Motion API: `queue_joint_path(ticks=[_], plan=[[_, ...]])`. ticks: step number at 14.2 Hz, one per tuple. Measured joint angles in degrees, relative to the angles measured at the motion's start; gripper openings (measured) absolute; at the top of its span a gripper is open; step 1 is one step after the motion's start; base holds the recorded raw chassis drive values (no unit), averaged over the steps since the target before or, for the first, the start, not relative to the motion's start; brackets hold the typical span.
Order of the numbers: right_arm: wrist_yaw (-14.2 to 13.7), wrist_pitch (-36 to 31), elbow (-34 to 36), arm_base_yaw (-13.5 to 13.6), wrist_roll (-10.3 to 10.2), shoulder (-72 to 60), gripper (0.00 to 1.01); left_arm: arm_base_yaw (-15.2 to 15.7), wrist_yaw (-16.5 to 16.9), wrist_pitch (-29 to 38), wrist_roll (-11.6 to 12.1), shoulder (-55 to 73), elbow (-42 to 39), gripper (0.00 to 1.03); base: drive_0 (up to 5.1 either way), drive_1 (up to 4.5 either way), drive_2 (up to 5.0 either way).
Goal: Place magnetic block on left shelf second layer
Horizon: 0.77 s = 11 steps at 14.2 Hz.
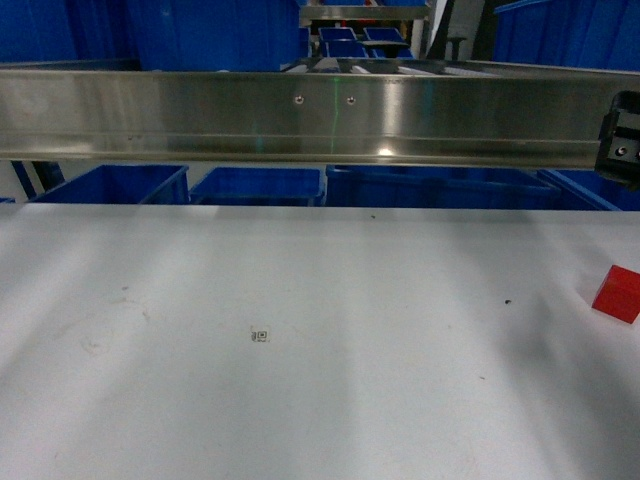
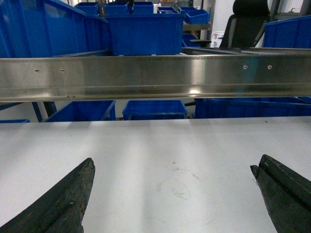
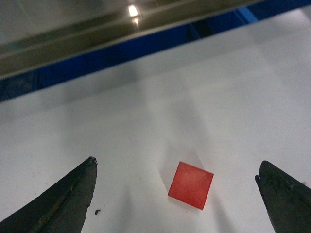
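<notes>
Between our right gripper's (image 3: 176,194) two dark, wedge-shaped fingers (image 3: 63,199), spread wide apart and gripping nothing, lies the small bright red magnetic block (image 3: 190,185), a plain-faced cube resting flat on the matte white table (image 3: 146,111) and touching neither finger. On that same table, well to the left of the block, our left gripper (image 2: 172,194) hangs released too, its rough black fingertips (image 2: 68,199) splayed over a faint ring-shaped scuff (image 2: 177,184). Beyond the block runs a long brushed steel beam (image 1: 300,115), smooth and reflective, with deep blue plastic crates (image 1: 255,185) behind it.
</notes>
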<state>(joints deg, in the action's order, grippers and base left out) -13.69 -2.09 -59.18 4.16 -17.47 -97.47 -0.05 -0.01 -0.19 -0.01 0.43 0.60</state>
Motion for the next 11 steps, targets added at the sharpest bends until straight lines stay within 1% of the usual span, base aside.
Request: queue_joint_path(ticks=[3,6,8,9,11], plan=[[0.2,3.3,-1.7,0.4,-5.0,-7.8,0.98,0.0,0.0,0.0,0.0,0.0,0.0,0.98,0.0,0.00,0.0],[-2.2,3.7,-3.6,0.3,-6.3,-11.0,0.98,0.0,0.0,0.0,0.0,0.0,0.0,0.98,0.0,0.00,0.0],[-2.4,3.6,-4.7,0.3,-6.7,-12.8,0.98,0.0,0.0,0.0,0.0,0.0,0.0,0.98,0.0,0.00,0.0],[-2.2,4.0,-5.3,0.2,-7.6,-15.9,0.98,0.0,0.0,0.0,0.0,0.0,0.0,0.98,0.0,0.00,0.0],[-2.5,2.2,-5.4,-1.3,-8.0,-19.1,0.98,0.0,0.0,0.0,0.0,0.0,0.0,0.98,0.0,0.00,0.0]])
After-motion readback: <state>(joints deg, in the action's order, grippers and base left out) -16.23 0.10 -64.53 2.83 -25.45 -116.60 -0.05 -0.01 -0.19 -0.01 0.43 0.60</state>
